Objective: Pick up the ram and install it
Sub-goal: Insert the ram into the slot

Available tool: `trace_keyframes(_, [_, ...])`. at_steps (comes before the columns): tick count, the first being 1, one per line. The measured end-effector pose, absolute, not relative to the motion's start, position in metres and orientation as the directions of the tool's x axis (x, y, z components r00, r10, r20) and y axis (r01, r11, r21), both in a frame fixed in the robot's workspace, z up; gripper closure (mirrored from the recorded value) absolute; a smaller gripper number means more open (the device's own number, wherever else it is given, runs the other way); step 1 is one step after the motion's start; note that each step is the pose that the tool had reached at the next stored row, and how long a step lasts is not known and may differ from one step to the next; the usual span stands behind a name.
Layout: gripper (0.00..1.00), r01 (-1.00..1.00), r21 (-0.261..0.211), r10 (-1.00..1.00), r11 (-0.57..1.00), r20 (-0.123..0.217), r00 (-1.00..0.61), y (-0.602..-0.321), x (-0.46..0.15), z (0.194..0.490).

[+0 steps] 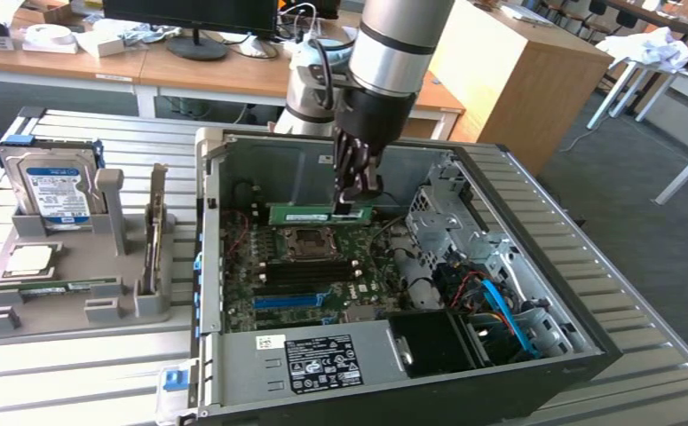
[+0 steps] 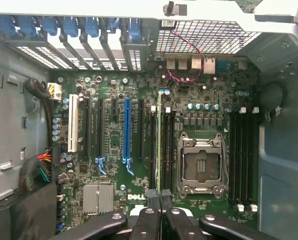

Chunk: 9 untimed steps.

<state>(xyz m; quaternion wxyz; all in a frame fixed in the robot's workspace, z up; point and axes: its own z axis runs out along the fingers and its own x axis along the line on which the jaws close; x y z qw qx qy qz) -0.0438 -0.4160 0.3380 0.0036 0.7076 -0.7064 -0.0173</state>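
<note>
The ram (image 1: pixel 318 213) is a long green stick, held level inside the open computer case (image 1: pixel 486 177) well above the motherboard (image 1: pixel 308 275). My gripper (image 1: pixel 346 208) reaches down into the case and is shut on the stick's end toward the exterior view's right. In the wrist view the ram (image 2: pixel 159 140) appears edge-on, pinched between the black fingertips (image 2: pixel 152 197). It hangs over the dark memory slots (image 2: pixel 166 150) beside the processor socket (image 2: pixel 201 165), and it does not touch a slot.
A grey holder (image 1: pixel 71 306) on the exterior view's left carries a blue-labelled hard drive (image 1: pixel 51 188), a silver processor chip (image 1: pixel 32 259), a flat green stick (image 1: pixel 57 287) and an upright card (image 1: pixel 154 232). Drive cages and cables (image 1: pixel 486 293) crowd the case's right side.
</note>
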Motion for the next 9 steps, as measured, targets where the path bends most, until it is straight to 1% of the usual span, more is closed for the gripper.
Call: trace_keyframes(9, [0.88,-1.0,0.029,-1.0,-0.002,-0.019,0.001,-0.416,-0.0438,0.3296])
